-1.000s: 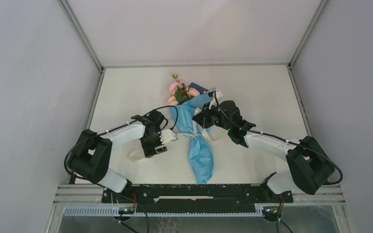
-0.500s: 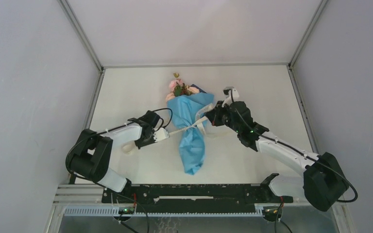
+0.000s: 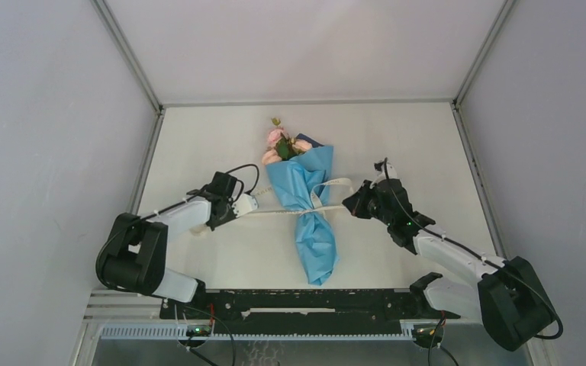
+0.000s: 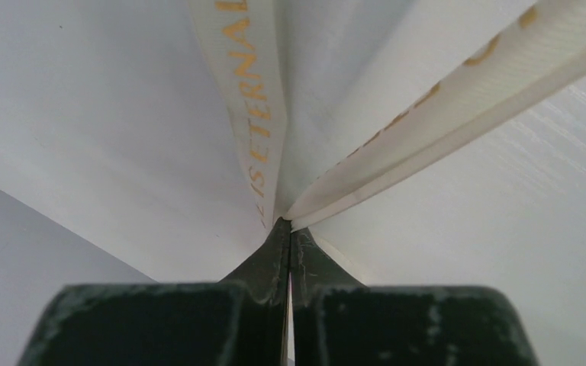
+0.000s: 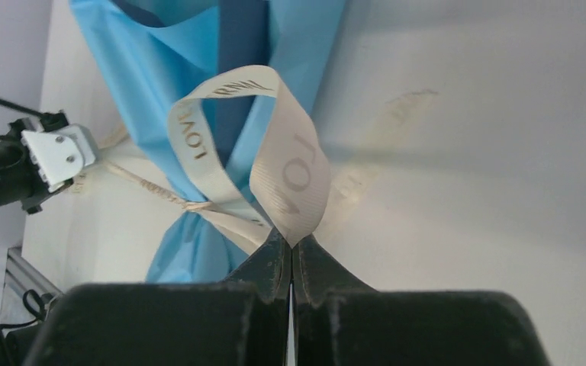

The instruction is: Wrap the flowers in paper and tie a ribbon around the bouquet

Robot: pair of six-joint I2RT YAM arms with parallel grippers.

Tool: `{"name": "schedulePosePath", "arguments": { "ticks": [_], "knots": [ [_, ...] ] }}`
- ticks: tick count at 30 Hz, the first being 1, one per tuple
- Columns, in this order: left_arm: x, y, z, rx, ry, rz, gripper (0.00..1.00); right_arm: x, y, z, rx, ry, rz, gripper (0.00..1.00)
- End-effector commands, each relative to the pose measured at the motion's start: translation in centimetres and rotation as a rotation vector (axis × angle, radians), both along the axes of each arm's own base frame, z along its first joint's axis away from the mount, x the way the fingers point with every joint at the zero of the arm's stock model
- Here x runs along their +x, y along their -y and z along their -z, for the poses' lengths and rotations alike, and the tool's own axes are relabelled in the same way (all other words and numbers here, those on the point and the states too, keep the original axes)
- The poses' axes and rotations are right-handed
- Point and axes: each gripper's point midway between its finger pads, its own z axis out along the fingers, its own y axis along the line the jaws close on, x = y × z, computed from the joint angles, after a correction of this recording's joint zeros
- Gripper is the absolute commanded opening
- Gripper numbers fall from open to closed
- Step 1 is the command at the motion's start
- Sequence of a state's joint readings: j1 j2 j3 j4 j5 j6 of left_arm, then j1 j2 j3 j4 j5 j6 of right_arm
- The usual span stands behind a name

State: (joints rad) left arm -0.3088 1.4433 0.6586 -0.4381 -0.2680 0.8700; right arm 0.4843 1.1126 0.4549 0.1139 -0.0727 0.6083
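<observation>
The bouquet (image 3: 310, 229), a slim blue paper cone with pink blooms (image 3: 278, 141) at its far end, lies mid-tabletop (image 3: 397, 145). A narrow cream-white lettered fabric ribbon (image 3: 278, 213) is cinched round its waist. The left end effector (image 3: 246, 204) and right end effector (image 3: 353, 206) are each clamped on a ribbon end, on opposite sides. The knot is apparently being tightened, and the next move calls for an even outward pull that does not drag the cone.

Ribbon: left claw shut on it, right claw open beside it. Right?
No. The right claw is also shut on the ribbon, pinching a loop of it; the right wrist view shows this. The left claw is shut on it, as stated.
</observation>
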Motion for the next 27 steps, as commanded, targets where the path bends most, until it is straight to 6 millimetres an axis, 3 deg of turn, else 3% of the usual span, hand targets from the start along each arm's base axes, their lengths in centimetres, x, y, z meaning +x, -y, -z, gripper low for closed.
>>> {"name": "schedulePosePath", "arguments": {
  "ticks": [1, 4, 7, 9, 11, 15, 19, 23, 27],
  "knots": [
    [0.7, -0.4, -3.8, -0.043, 0.01, -0.091, 0.0, 1.4, -1.4, -5.6, 0.033, 0.187, -0.05, 0.0],
    [0.4, 4.6, -7.3, -0.316, -0.056, -0.08, 0.0, -0.6, -5.0, -8.5, 0.046, 0.269, -0.251, 0.03],
    [-0.1, 9.7, -11.8, -0.569, -0.1, -0.027, 0.0, -2.3, -6.8, -9.8, 0.004, 0.295, -0.369, 0.19],
    [-0.9, 12.5, -14.3, -0.686, -0.135, 0.026, 0.0, -2.6, -6.4, -9.7, -0.018, 0.259, -0.375, 0.45],
    [-1.9, 14.7, -15.8, -0.755, -0.174, 0.079, 0.0, -2.6, -5.1, -9.5, -0.056, 0.21, -0.344, 0.62],
    [-3.6, 17.9, -17.6, -0.775, -0.21, 0.182, 0.0, -1.6, -1.5, -10.3, -0.101, 0.172, -0.226, 0.77],
    [-5.5, 20.2, -19.9, -0.839, -0.273, 0.256, 0.0, 0.4, 1.4, -10.5, -0.12, 0.113, -0.137, 0.76],
    [-6.8, 20.9, -20.2, -0.862, -0.341, 0.261, 0.0, 1.1, -2.2, -11.4, -0.101, 0.134, -0.334, 0.69],
    [-7.6, 20.9, -19.6, -0.864, -0.362, 0.252, 0.0, 0.8, -6.4, -9.3, -0.123, 0.03, -0.488, 0.67]
  ]
}}
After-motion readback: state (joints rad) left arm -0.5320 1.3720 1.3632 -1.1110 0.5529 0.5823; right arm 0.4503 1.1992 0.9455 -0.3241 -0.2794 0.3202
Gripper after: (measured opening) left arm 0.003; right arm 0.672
